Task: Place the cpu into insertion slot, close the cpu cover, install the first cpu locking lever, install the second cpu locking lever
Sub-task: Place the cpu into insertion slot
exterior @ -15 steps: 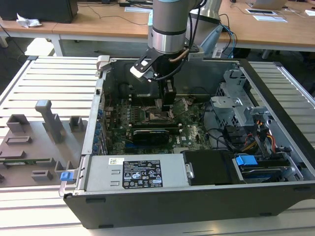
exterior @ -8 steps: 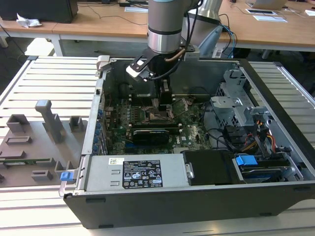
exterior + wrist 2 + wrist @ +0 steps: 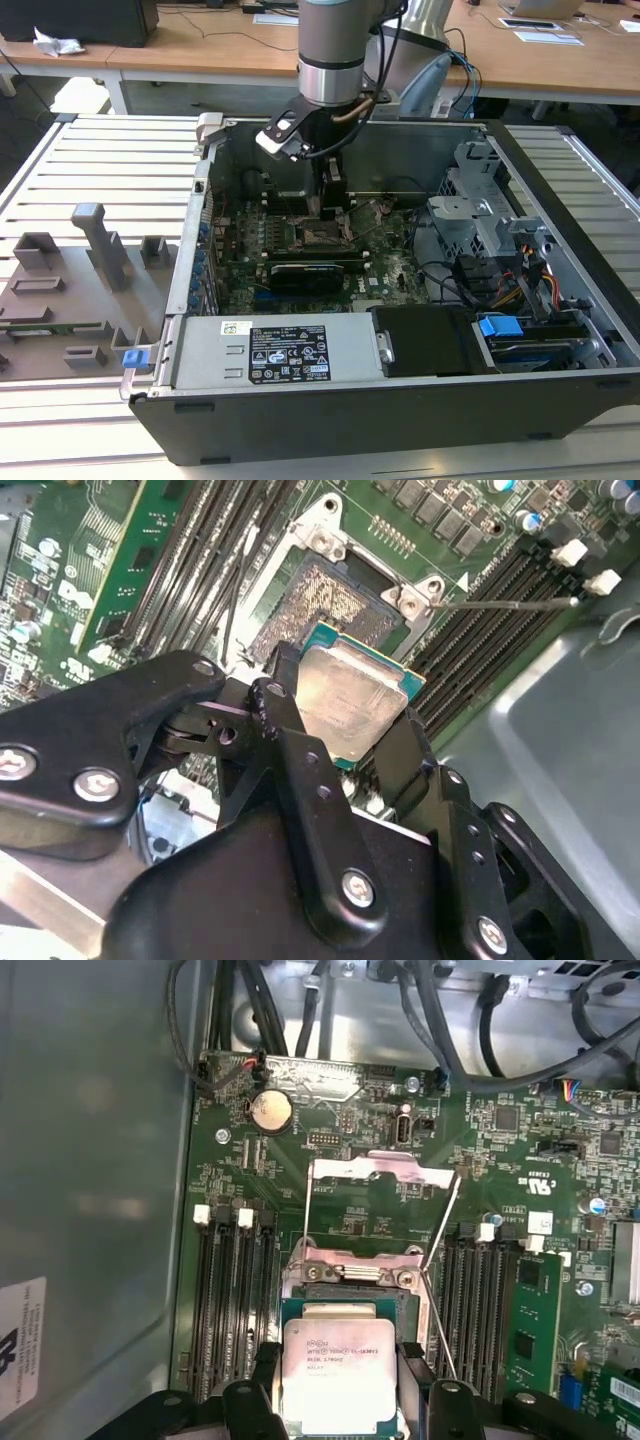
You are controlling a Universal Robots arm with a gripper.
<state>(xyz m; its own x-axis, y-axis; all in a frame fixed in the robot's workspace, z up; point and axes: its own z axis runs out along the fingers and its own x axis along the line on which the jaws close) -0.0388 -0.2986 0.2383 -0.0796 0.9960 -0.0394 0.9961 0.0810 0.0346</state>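
Found hand (image 3: 333, 196) down inside open case (image 3: 400, 420), over the middle of board (image 3: 395, 275). Logged fingers (image 3: 288, 735) pinching cpu (image 3: 350, 695) by two opposite edges, with metal top turned up toward both wrist views and lying about level with board.

Saw slot (image 3: 322, 602) bare, with contact field exposed, just beyond cpu's far edge in the second wrist view. Saw cpu overlapping only the slot's near side there. Judged cpu not seated, but held roughly straight above slot. Could not tell the height of the gap.

Saw cover (image 3: 380, 1175) swung up and back in the first wrist view, hinged at the slot's far edge and out of the chip's way. Noted thin wire lever (image 3: 441, 1250) standing free beside cover, unlatched.

Judged the key relation thus: slot about straight below cpu. Judged chip's edges close to square with slot's frame.

Noted case resting on slatted surface (image 3: 100, 160).
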